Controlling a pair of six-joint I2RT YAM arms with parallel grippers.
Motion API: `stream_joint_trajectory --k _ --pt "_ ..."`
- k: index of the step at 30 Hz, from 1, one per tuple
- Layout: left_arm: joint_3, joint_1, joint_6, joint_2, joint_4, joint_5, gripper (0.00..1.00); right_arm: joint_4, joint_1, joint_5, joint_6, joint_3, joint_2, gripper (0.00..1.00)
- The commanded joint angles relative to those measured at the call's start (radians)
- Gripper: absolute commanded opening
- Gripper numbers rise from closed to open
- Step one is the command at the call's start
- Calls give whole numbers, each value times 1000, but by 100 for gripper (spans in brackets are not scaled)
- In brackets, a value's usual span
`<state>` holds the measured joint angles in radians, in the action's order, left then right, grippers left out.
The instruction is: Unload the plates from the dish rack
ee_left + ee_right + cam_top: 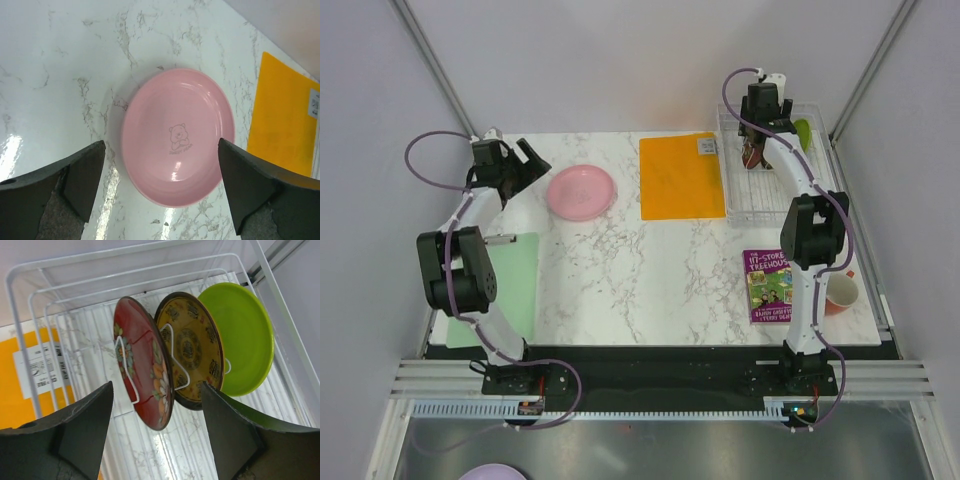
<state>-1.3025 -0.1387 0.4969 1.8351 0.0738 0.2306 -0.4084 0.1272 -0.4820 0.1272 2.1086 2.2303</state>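
Starting nearest the arm bases: a pale lilac plate [490, 472] shows partly at the bottom edge, below the table [620, 280]. On the marble top, a mint-green board [515, 285] lies at the near left beside the left arm. A purple book [772, 285] lies at the near right, and an orange mug [842, 292] stands just right of it, partly behind the right arm. Further back, left of centre, the pink plate [581, 192] lies flat on the table, out of the rack; a small bear print marks its middle. The left gripper [161, 150] hangs just left of it with fingers spread wide, empty, one finger showing on each side of the plate in the wrist view. Beside the plate to the right lies the orange mat [680, 175], with a white label at its far right corner. At the far right stands the dish rack [760, 195], clear with thin wires. Three plates stand on edge in it, side by side: the dark red plate [150, 355], the yellow patterned plate [192, 345] and the lime green plate [245, 335]. The right gripper [156, 390] hovers over the rack, fingers apart and touching nothing, with the red plate roughly between them in the wrist view.
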Motion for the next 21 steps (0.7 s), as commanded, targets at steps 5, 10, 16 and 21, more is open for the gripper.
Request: stream_joint_trajectory --k 5,10,16,21 --pt "139 25 -72 -281 -14 -14 100 -9 -23 -69 -81 105 84 70" --pt "222 37 -73 -418 -32 15 100 5 -40 -46 -100 108 107 48" --pt "244 44 -72 -520 -13 79 100 11 -51 5 -107 110 129 40" --pt "238 45 -70 -580 -8 105 99 29 -52 48 -110 109 147 14"
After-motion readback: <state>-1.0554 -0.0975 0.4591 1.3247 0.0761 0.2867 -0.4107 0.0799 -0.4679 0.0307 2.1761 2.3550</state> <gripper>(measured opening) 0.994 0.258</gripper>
